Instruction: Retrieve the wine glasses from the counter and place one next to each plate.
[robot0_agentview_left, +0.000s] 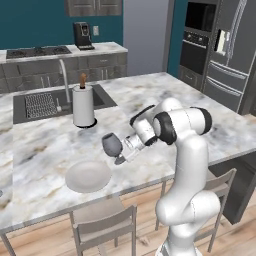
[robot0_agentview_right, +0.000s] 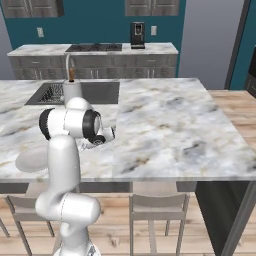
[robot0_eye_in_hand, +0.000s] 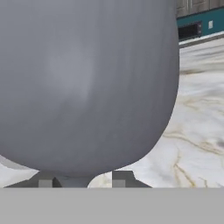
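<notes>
1. Marble island (robot0_agentview_left: 45, 145): large veined slab with a sink (robot0_agentview_left: 40, 105) let into it and chairs (robot0_agentview_left: 105, 225) drawn up along its near edge. It serves as the setting-out surface.
2. Robot arm (robot0_agentview_left: 182, 150): white, bent forward over the island's near half, hand held roughly level above the slab.
3. Paper towel roll (robot0_agentview_left: 83, 106): upright on its holder beside the sink, well apart from the working spot. Not part of the job.
4. Plate (robot0_agentview_left: 88, 176): one plain off-white plate, flat on the island near its front edge. No other plate can be made out here.
5. Wine glass (robot0_agentview_left: 113, 146): smoky grey bowl, tilted with its rim to the left, just beside the plate on its far right side. Its foot looks to be at or on the marble; contact cannot be confirmed. In the hand view the bowl (robot0_eye_in_hand: 87, 83) looms just above the fingertips (robot0_eye_in_hand: 122, 177).
6. Gripper (robot0_agentview_left: 121, 154): at the stem below the bowl. Whether the jaws clasp the stem or stand off it cannot be told.
7. Progress, by judgement: first glass is at its plate, release pending or under way. Second glass and second plate are left to do.
</notes>
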